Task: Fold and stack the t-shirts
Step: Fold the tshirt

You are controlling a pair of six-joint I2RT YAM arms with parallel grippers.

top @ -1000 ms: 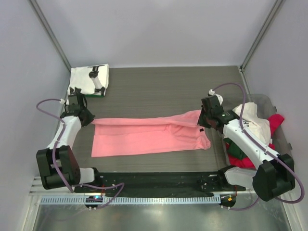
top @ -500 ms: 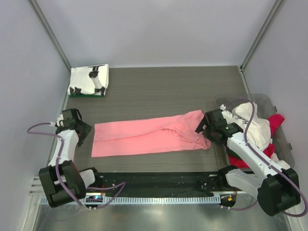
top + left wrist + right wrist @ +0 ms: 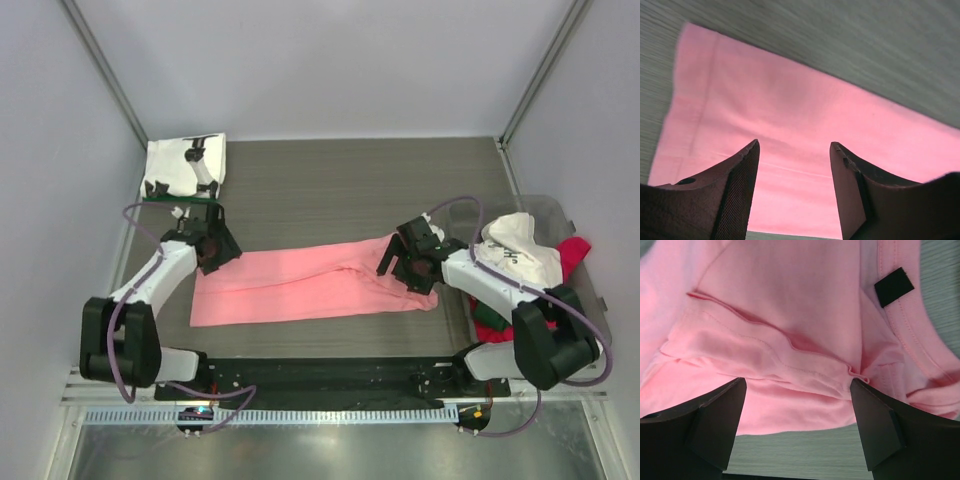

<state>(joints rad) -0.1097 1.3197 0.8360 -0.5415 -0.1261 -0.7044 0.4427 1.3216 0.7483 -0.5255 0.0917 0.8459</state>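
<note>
While the pink t-shirt lies flat across the middle of the surface, folded into a long band running left to right, both arms reach over its ends. The left hand hangs over the far left corner of the band. Seen from its own camera, its two fingers stand apart with nothing between them, only smooth pink cloth below and a strip of surface beyond.

The right hand hangs over the right end, where the cloth is bunched and creased. Its fingers are spread wide and grip nothing. Below them show the collar and a small black tag sewn at it.

A white t-shirt with black print sits folded at the far left corner of the surface, well apart from the pink one. It seems to rest on a dark green cloth, though only a thin edge shows. To the right of the surface, a clear bin holds a loose heap of t-shirts, white on top with red and dark green beneath.
</note>
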